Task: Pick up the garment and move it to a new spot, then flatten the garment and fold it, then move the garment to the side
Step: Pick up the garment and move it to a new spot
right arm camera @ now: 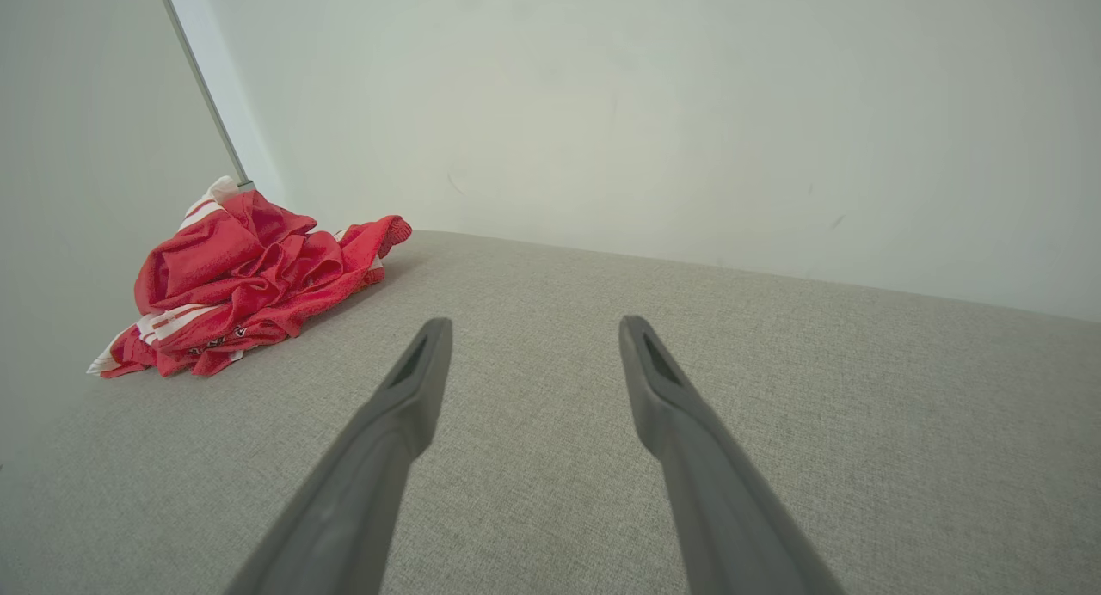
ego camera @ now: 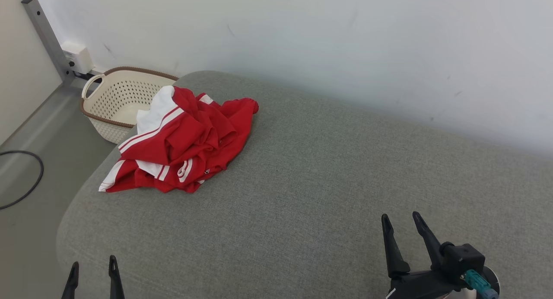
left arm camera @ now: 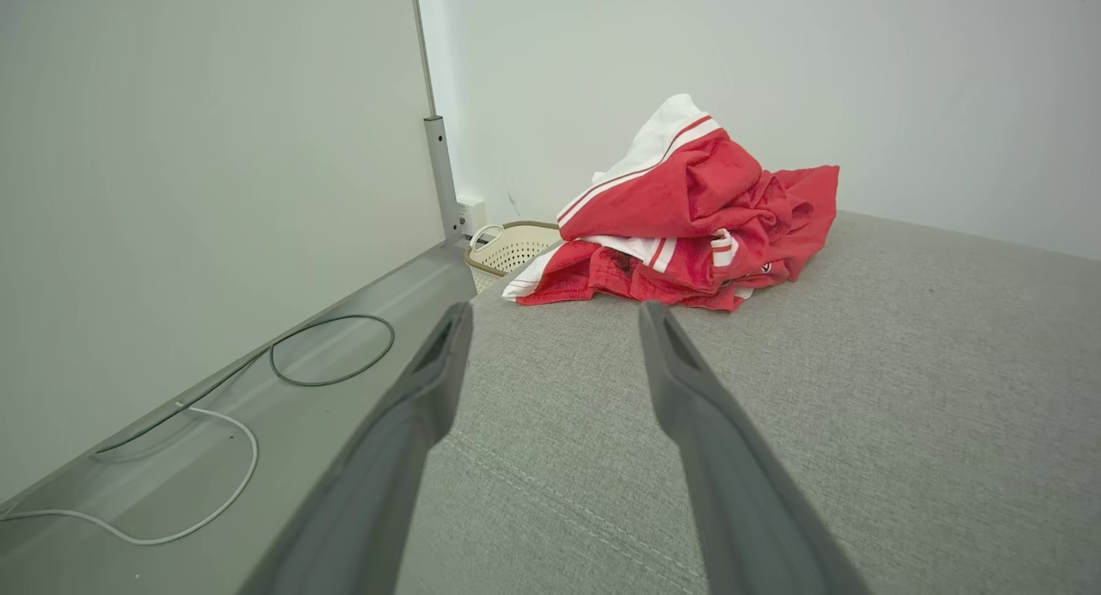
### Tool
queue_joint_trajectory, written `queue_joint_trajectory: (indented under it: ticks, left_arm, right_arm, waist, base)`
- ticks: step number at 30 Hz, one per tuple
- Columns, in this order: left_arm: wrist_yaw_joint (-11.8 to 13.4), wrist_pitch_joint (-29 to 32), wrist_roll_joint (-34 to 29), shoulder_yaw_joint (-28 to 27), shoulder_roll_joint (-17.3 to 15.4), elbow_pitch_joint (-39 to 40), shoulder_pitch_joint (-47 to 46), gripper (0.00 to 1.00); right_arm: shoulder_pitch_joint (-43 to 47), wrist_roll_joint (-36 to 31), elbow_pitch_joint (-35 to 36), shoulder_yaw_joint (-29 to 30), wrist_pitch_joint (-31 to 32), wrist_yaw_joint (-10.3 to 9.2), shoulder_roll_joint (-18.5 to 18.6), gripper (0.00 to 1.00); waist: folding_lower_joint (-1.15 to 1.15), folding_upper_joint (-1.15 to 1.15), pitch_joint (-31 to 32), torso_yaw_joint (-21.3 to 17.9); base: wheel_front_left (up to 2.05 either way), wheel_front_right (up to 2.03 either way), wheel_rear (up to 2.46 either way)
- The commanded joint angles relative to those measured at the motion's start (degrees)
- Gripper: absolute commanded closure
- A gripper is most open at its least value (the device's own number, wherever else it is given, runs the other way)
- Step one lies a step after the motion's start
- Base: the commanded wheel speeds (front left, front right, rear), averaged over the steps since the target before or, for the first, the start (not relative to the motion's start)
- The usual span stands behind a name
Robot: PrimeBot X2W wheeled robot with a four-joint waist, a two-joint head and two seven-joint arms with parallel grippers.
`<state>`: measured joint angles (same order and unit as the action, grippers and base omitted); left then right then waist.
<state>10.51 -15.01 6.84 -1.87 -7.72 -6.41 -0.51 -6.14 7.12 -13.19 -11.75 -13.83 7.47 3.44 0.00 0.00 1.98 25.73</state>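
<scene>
The garment (ego camera: 181,139) is lying in a heap on the far left part of the cushion (ego camera: 311,191), close to its left edge. The basket (ego camera: 113,101) is standing on the floor (ego camera: 47,130) just behind and left of the garment, by the cushion's far left corner; whether the two are touching cannot be told. The wall (ego camera: 328,35) is running behind the cushion and basket. A cable (ego camera: 38,178) is lying on the floor, left of the cushion. The left gripper (ego camera: 94,261) is hovering over the cushion's near left edge, before the garment and apart from it. The right gripper (ego camera: 400,215) is hovering over the near right part, well apart from the garment.
</scene>
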Motion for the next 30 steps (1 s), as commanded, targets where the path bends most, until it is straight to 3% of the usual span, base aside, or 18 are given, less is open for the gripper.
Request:
queue_joint_trajectory:
  ticks: [1, 12, 30]
  left_arm:
    - [0.05, -0.27, -0.21, -0.31, -0.25, -0.04, 0.40, 0.00]
    - [-2.01, -0.27, 2.32, -1.33, -0.14, 0.06, -3.07, 0.00]
    - [-9.34, 1.42, 5.79, -2.90, -8.22, -10.95, -24.41, 0.00]
  right_arm:
    - [-0.11, 0.49, -0.19, -0.19, -0.33, 0.04, -0.01, 0.00]
    - [-0.98, 0.77, -0.39, -0.60, -0.54, 0.04, 0.13, 0.00]
    - [-5.62, 1.13, -0.69, -1.67, -1.00, 0.04, 1.00, 0.00]
  waist:
    - [0.00, 0.00, -0.07, -0.03]
    - [0.00, 0.00, -0.78, -2.65]
    - [0.00, 0.00, -7.00, -13.19]
  base:
    - [0.00, 0.00, 0.00]
    - [0.00, 0.00, 0.00]
    - [0.00, 0.00, 0.00]
